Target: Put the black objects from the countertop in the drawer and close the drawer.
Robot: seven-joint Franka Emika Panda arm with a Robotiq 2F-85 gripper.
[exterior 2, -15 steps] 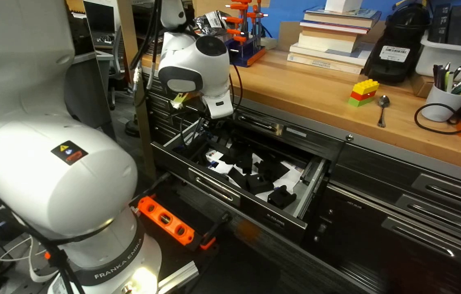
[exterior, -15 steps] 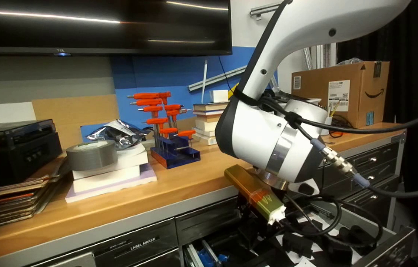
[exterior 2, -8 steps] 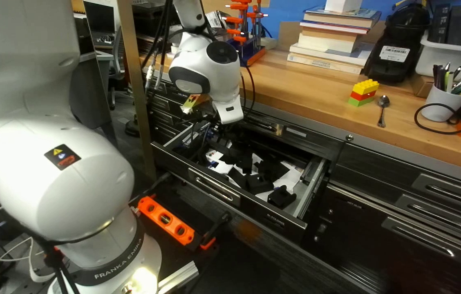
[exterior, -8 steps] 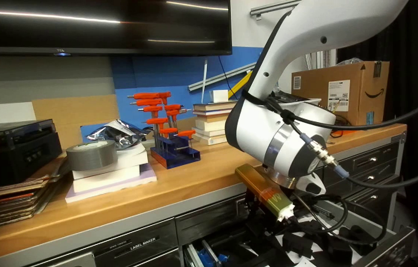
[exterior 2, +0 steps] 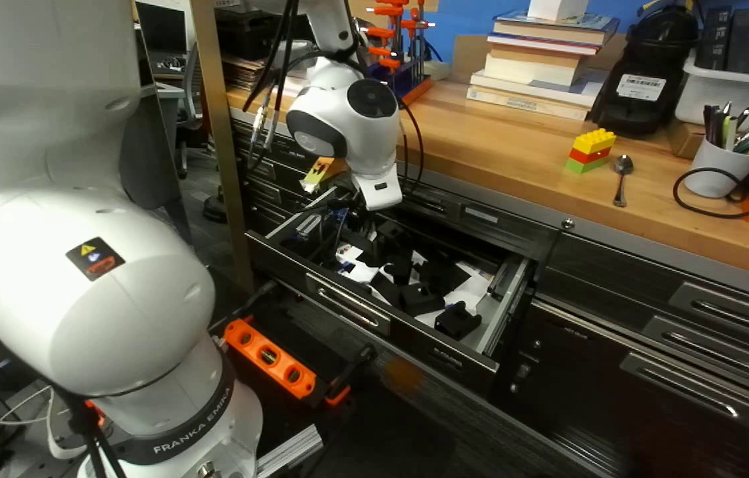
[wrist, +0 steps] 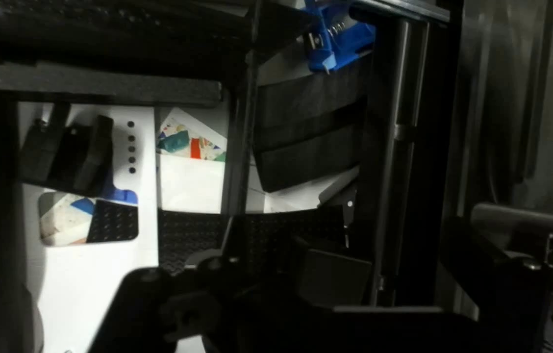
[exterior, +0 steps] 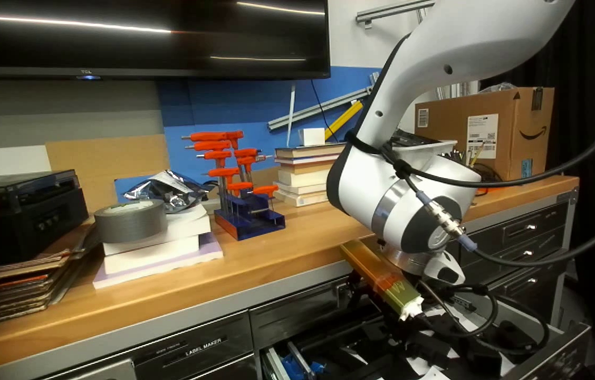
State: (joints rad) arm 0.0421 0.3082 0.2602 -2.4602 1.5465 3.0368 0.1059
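Note:
The drawer (exterior 2: 408, 332) stands pulled out beneath the countertop (exterior 2: 514, 139). Several black objects (exterior 2: 457, 320) lie inside it on white sheets; a black slotted piece (wrist: 68, 152) shows at left in the wrist view. My gripper (wrist: 336, 260) hangs low over the drawer's rear corner in both exterior views. Its dark fingers (wrist: 134, 299) stand wide apart in the wrist view. A dark flat-faced piece (wrist: 335, 277) shows in the gap, with no finger visibly pressed on it. No small black object shows on the visible countertop.
A yellow, red and green block (exterior 2: 590, 151), a spoon (exterior 2: 622, 179), a pen cup (exterior 2: 713, 166) and a black case (exterior 2: 633, 86) stand on the countertop. Books (exterior: 305, 179) and a hex-key rack (exterior: 247, 221) stand farther along. A blue tool (wrist: 340, 37) lies in the drawer.
The arm has shifted to the right in both exterior views, moving slightly down over the drawer. More of the black pieces beneath the gripper now shows. The drawer has stayed where it was.

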